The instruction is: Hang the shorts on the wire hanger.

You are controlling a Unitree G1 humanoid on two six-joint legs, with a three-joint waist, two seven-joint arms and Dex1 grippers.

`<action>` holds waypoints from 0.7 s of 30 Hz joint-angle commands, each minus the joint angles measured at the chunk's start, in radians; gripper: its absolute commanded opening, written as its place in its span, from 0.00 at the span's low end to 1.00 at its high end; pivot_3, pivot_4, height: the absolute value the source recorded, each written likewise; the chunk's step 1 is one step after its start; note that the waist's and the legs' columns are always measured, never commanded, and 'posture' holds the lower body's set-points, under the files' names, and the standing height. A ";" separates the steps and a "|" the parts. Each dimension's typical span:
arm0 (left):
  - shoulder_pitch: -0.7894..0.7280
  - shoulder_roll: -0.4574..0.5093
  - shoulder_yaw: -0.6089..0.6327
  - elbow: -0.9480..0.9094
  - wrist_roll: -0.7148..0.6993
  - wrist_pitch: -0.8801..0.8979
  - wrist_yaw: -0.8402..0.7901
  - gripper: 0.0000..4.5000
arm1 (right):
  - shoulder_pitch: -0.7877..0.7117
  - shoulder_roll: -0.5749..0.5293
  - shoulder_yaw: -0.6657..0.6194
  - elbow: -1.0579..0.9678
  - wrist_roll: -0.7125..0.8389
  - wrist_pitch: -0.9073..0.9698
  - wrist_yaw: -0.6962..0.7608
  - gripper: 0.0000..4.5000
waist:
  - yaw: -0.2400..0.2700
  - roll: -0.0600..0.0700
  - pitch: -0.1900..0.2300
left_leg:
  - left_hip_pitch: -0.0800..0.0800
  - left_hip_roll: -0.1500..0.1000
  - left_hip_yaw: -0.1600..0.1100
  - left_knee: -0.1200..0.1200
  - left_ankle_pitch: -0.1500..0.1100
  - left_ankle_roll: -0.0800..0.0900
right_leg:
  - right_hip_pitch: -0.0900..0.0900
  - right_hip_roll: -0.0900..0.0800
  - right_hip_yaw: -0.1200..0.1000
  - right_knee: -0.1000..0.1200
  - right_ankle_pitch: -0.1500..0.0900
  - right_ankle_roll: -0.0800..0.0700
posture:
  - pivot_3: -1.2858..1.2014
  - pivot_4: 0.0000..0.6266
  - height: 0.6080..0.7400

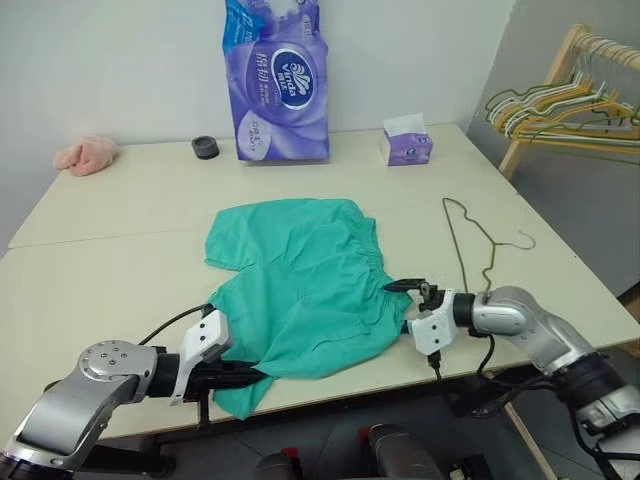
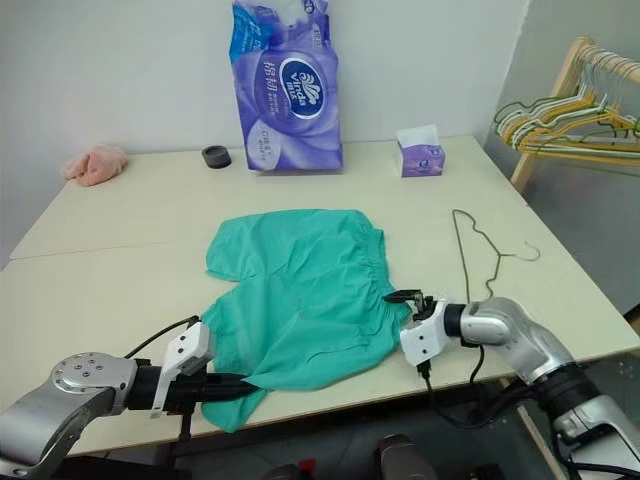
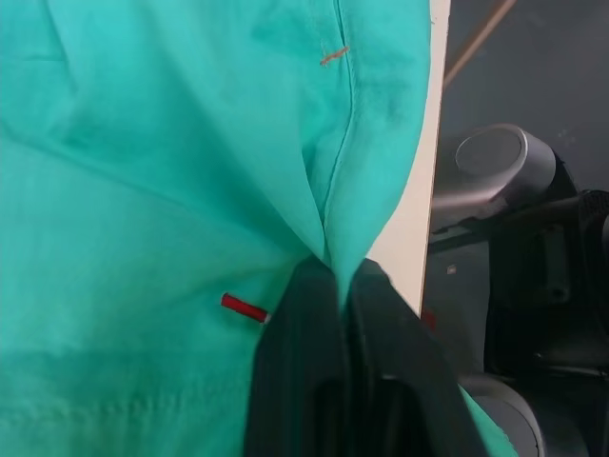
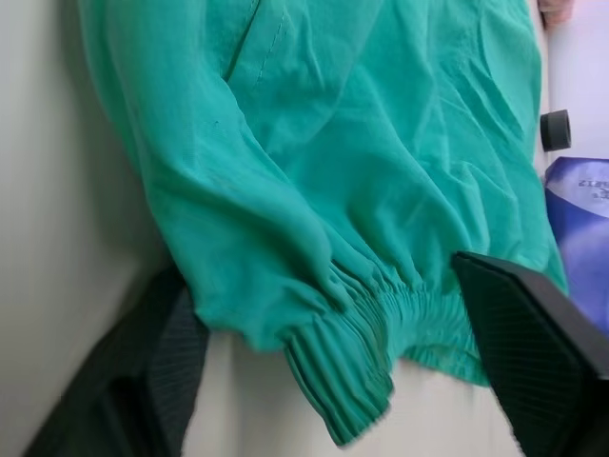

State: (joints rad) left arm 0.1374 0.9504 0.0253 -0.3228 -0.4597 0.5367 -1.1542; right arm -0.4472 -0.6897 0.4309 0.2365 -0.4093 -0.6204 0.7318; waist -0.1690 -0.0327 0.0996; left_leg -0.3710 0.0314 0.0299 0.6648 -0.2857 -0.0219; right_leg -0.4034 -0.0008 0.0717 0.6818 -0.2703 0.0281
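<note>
Left wrist view: the left gripper [image 3: 338, 286] is seen clamped shut on a fold of the shorts [image 1: 300, 290] at the table [image 1: 120, 200] front edge. Right wrist view: the right gripper [image 4: 333, 343] is seen with its fingers [image 4: 533, 352] spread, the gathered waistband lying between them, ungripped. Head views: the shorts are spread near the front edge, waistband toward the right edge. The wire hanger [image 1: 480, 240] lies flat beside them, long axis front-to-back, hook toward the right edge.
</note>
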 commanded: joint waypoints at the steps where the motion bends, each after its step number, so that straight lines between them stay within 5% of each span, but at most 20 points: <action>1: -0.023 0.039 0.025 0.008 0.004 -0.015 -0.032 0.00 | -0.043 0.009 0.004 0.037 0.026 0.009 0.049 0.57 | 0.000 0.000 0.000 | 0.000 0.000 0.000 0.000 0.000 0.000 | 0.000 0.000 0.000 0.000 0.000 0.000 | 0.46 0.12 1.00; 8: -0.039 0.125 0.028 0.059 0.030 -0.059 -0.118 0.00 | -0.059 -0.026 -0.005 0.012 0.144 0.073 0.222 0.03 | 0.002 0.000 0.000 | 0.000 0.000 0.000 0.000 0.000 0.000 | 0.000 0.000 0.000 0.000 0.000 0.000 | 0.47 0.12 1.00; 13: -0.038 0.193 0.035 0.091 0.039 -0.091 -0.194 0.00 | 0.014 -0.111 -0.012 -0.178 0.315 0.221 0.414 0.01 | 0.005 0.000 0.000 | 0.000 0.001 -0.001 0.000 0.000 0.000 | 0.000 0.000 -0.001 0.000 0.000 0.000 | 0.47 0.12 1.00; 21: 0.092 0.289 0.110 0.045 0.006 -0.106 -0.310 0.00 | 0.108 -0.185 -0.029 -0.412 0.410 0.406 0.499 0.01 | 0.005 0.001 0.000 | 0.001 0.002 0.001 0.000 0.000 0.000 | 0.000 0.000 -0.002 0.000 -0.003 0.002 | 0.47 0.13 1.00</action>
State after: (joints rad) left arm 0.2063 1.2124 0.0911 -0.2734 -0.4630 0.4445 -1.4365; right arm -0.3350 -0.8515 0.4443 -0.1510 -0.0134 -0.2401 1.2178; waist -0.1641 -0.0322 0.1000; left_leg -0.3700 0.0333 0.0307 0.6646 -0.2857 -0.0218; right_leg -0.4036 -0.0008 0.0701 0.6821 -0.2737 0.0319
